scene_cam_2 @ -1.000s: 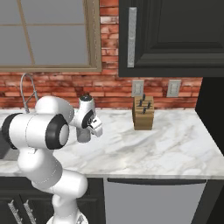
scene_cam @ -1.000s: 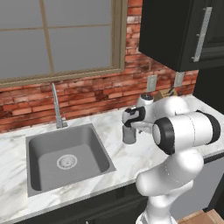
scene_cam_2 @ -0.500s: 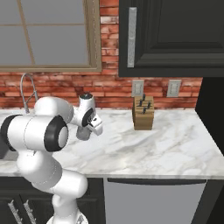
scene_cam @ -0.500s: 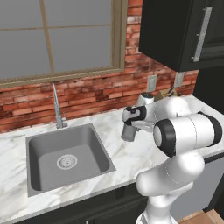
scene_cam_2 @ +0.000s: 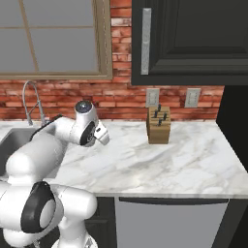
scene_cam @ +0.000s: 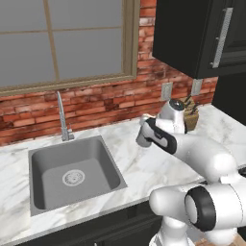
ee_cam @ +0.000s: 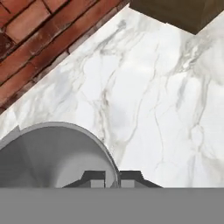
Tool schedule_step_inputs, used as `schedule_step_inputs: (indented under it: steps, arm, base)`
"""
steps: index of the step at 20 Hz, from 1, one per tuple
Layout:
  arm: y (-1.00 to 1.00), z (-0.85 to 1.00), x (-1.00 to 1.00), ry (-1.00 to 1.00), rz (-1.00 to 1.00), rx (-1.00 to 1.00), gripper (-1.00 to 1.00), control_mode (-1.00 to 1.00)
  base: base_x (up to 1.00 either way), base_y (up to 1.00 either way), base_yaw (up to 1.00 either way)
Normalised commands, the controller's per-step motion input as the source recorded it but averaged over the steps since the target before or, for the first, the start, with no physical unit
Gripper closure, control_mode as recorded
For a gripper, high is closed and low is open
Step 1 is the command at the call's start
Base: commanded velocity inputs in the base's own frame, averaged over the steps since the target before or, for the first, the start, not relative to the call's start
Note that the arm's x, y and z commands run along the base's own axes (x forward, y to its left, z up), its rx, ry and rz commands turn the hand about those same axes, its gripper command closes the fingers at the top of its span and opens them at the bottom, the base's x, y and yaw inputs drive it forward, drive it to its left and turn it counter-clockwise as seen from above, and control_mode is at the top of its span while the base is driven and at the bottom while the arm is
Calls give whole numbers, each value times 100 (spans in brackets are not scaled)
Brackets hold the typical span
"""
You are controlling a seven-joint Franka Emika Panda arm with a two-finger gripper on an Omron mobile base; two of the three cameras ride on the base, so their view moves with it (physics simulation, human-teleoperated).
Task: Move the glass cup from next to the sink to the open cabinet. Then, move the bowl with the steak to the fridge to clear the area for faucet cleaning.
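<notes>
The glass cup [scene_cam: 142, 140] hangs tilted in my gripper above the marble counter just right of the sink [scene_cam: 72, 174], a grey tumbler seen from above in the hand view [ee_cam: 52, 153]. My gripper [scene_cam: 144, 131] reaches down over it. In the hand view the gripper [ee_cam: 113, 177] is shut on the cup's rim, one fingertip inside the wall and one outside. The silver faucet [scene_cam: 61, 115] rises behind the sink. A black wall cabinet [scene_cam: 192, 33] with a long grey bar handle [scene_cam_2: 146, 41] hangs above the counter to the right. The bowl, steak and fridge are out of view.
A wooden knife block [scene_cam_2: 159, 125] stands against the brick wall to the right of the cup, below two wall outlets [scene_cam_2: 153, 97]. A window [scene_cam: 62, 43] sits above the sink. Bare marble counter [scene_cam_2: 160, 164] stretches to the right.
The jaws have closed onto the cup's rim. The arm's elbow has dropped lower while the hand stays at the cup.
</notes>
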Motion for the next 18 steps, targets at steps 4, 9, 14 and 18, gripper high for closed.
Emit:
schedule_step_inputs:
  steps: [4, 9, 14, 18]
  arm:
    - [3, 12, -15, -4, 9, 2, 100, 100]
    - [0, 0, 0, 0, 0, 0, 100, 100]
    - [0, 0, 0, 0, 0, 0, 100, 100]
    - [0, 0, 0, 0, 0, 0, 100, 100]
  base:
    - [-38, 13, 44]
    - [-17, 27, 80]
    - [-3, 27, 90]
    - [0, 44, 86]
